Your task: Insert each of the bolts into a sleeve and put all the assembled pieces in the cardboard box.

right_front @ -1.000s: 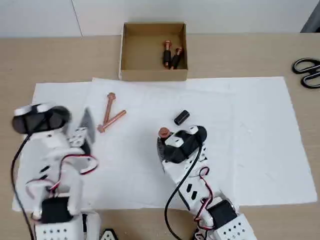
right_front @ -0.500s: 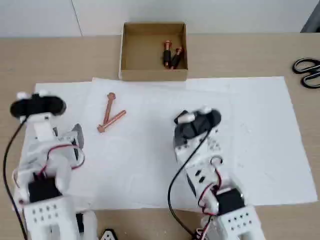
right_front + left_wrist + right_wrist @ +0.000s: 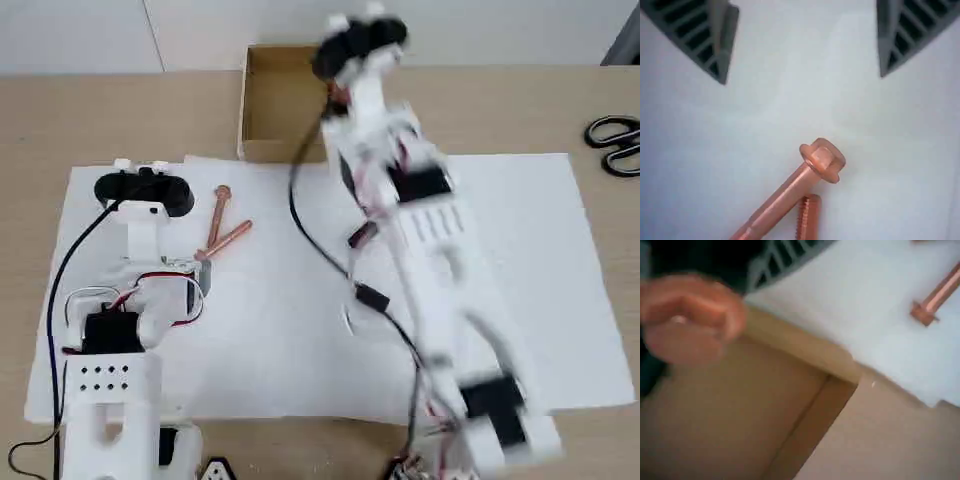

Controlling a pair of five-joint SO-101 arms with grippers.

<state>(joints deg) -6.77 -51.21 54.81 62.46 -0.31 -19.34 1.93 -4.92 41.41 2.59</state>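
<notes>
Now the right tool (image 3: 338, 88), clenched on an assembled bolt (image 3: 687, 317) over the cardboard box (image 3: 270, 150), should release it, while the left tool (image 3: 802, 77), spread wide, must grip a loose bolt (image 3: 790, 192).

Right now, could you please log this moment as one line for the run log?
left jaws: open above two loose bolts | right jaws: shut on a bolt over the cardboard box

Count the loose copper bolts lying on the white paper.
2. One bolt points toward the cardboard box; the second bolt lies slanted nearer the left arm, head by the first's threaded tip. The right arm may hide others.
</notes>
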